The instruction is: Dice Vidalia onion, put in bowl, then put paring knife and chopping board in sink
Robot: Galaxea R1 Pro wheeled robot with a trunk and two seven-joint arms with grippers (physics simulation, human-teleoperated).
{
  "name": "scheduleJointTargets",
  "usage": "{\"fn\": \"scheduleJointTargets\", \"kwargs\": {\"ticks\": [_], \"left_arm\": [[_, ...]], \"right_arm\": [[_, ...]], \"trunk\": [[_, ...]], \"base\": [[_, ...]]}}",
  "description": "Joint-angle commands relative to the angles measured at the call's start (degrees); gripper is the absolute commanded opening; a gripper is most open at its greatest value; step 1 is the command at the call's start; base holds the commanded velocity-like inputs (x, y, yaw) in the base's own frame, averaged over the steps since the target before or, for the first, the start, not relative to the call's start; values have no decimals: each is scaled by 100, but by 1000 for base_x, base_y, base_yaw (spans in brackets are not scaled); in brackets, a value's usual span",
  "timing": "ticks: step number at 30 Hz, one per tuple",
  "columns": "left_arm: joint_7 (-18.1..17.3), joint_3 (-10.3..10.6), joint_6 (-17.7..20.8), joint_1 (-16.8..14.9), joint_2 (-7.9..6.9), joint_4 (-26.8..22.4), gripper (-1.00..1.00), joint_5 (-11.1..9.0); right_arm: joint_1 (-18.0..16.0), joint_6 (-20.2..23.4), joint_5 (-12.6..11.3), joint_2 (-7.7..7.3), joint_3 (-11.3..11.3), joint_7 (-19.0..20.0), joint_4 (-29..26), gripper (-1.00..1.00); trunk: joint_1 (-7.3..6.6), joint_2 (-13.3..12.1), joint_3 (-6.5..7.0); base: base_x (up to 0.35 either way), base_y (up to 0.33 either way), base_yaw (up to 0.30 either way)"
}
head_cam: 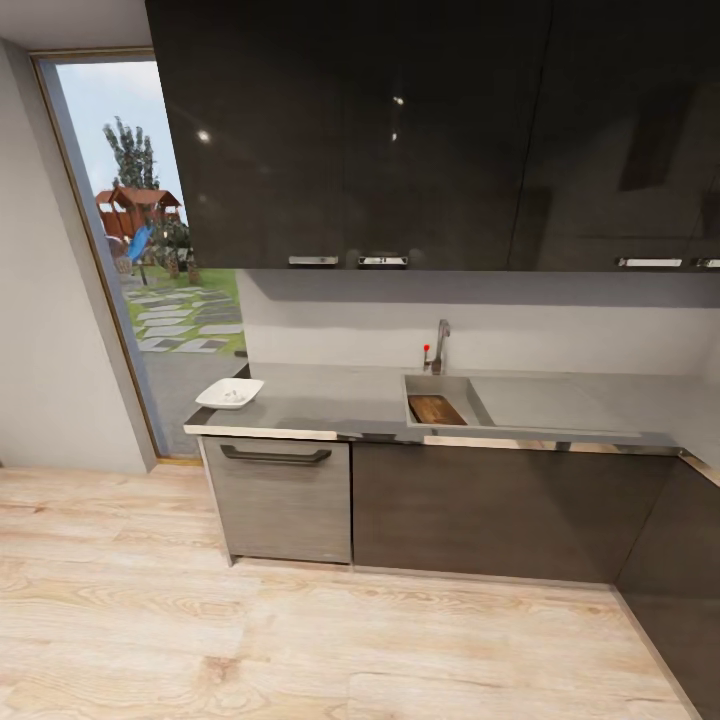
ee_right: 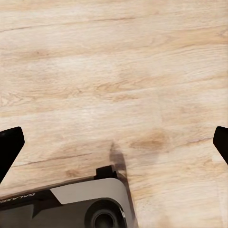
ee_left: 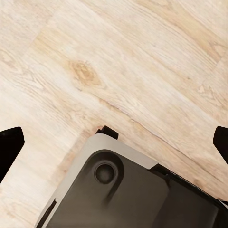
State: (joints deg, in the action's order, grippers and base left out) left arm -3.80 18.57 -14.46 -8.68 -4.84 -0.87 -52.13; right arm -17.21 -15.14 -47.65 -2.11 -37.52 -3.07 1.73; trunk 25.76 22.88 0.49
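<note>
Along the far wall, you face a grey countertop [head_cam: 330,405] running over dark cabinets, with glossy dark wall cupboards [head_cam: 400,130] above and a pale backsplash between them. The sink [head_cam: 455,388] is set into the counter, its faucet [head_cam: 440,345] rising at the back with a small red knob beside it. The chopping board [head_cam: 436,409] lies inside the basin, toward its near left part. No knife or onion can be made out at this range. The white bowl [head_cam: 230,393] rests on the counter's left end, well apart from the sink, with some pale contents too small to identify. Left of the counter a tall glazed opening [head_cam: 150,230] shows a garden path and a play structure. Pale wood flooring [head_cam: 300,640] lies open between you and the cabinets. Both wrist views look down at this floor and at part of the robot's grey base [ee_left: 128,194]. The left gripper [ee_left: 114,142] and the right gripper [ee_right: 114,142] each show dark fingertips at opposite picture edges, spread wide, nothing between them.
</note>
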Motion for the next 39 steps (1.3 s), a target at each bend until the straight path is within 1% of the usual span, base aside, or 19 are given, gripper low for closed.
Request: {"fn": "scheduleJointTargets", "kwargs": {"ticks": [1,39], "left_arm": [[-33,35,-13,-2,0,8,100,-61],[-33,31,-13,-2,1,8,100,-61]], "right_arm": [[-2,-15,-24,2,-45,-9,11,100],[-2,-15,-25,4,-45,-9,11,100]], "trunk": [[2,4,-2],[2,4,-2]], "base": [[0,0,0],[0,0,0]]}}
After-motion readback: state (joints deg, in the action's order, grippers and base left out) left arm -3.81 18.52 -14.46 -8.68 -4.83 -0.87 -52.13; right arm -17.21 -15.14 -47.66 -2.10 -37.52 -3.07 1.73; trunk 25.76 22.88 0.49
